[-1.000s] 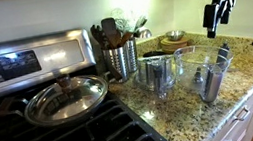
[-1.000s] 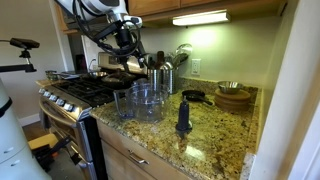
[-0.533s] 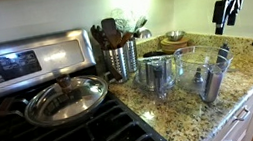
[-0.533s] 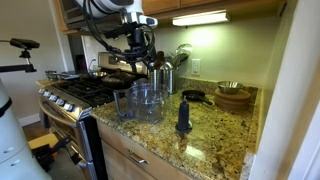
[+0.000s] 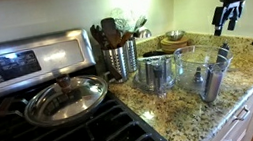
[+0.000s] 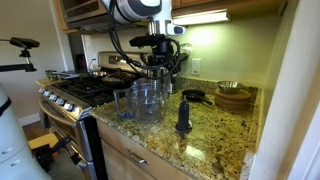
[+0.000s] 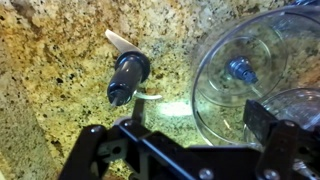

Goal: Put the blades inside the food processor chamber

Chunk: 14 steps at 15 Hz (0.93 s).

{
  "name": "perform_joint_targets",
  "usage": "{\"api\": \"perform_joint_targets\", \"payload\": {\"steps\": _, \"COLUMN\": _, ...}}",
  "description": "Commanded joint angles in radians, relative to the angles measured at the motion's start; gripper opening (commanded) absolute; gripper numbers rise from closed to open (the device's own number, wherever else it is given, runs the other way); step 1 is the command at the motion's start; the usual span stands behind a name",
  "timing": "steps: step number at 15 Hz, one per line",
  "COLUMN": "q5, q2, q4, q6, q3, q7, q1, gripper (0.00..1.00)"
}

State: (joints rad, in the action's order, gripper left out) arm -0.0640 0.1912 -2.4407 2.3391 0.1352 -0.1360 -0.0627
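**Operator:** What's the scene?
**Annotator:** Kitchen. Granite table (image 6: pixel 225 138) running off from the stove (image 6: pixel 85 92), with the cabinet light on. Your gripper (image 6: pixel 160 62) hangs high over the middle of the table, roughly above the food processor chamber (image 6: pixel 148 100). The fingers (image 7: pixel 90 145) are spread wide with nothing between them.

**Operator:** Where are the blades?
**Annotator:** The blades (image 6: pixel 183 114) stand upright near the table's front edge. They're apart from the chamber, on its side away from the stove. The wrist view looks down on their top end, with the chamber rim just beside it.

**Operator:** Which step am I on?
**Annotator:** I'd say it's the reach for the pick. Nothing is grasped and the chamber holds only its centre spindle (image 7: pixel 238 68).

**Operator:** What's the next move?
**Annotator:** Probably slide out toward the front edge until you're centred over the shaft, then come straight down. Put one finger on each side of the upper shaft, above the fins, and close. It's a slim upright piece and likely to tip, so don't nudge it sideways. After that you'd lift it clear of the rim and lower it onto the spindle.

**Operator:** Anything I could mix up?
**Annotator:** Yes, the narrower clear container (image 6: pixel 123 103) on the chamber's stove side. That's not your target.
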Motion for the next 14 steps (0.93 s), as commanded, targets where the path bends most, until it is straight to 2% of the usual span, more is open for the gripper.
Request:
{"api": "perform_joint_targets", "payload": {"steps": 1, "q5": 0.002, "q2": -0.088, "q4": 0.065, "q6": 0.024, "q3": 0.006, "q7": 0.02, "q1": -0.031, "gripper": 1.0}}
{"api": "perform_joint_targets", "payload": {"steps": 2, "q5": 0.003, "q2": -0.051, "q4": 0.032, "q6": 0.009, "q3": -0.002, "q7": 0.0, "q1": -0.026, "gripper": 1.0}}
{"api": "perform_joint_targets", "payload": {"steps": 7, "q5": 0.003, "q2": -0.07, "q4": 0.043, "q6": 0.009, "q3": -0.008, "q7": 0.0, "q1": -0.028, "gripper": 1.0}}
{"api": "perform_joint_targets", "payload": {"steps": 10, "q5": -0.036, "q2": -0.083, "q4": 0.047, "q6": 0.031, "q3": 0.006, "q7": 0.076, "q1": -0.057, "gripper": 1.0}}
{"api": "perform_joint_targets", "payload": {"steps": 14, "q5": -0.033, "q2": -0.119, "q4": 0.059, "q6": 0.062, "q3": 0.029, "q7": 0.107, "q1": -0.092, "gripper": 1.0}}
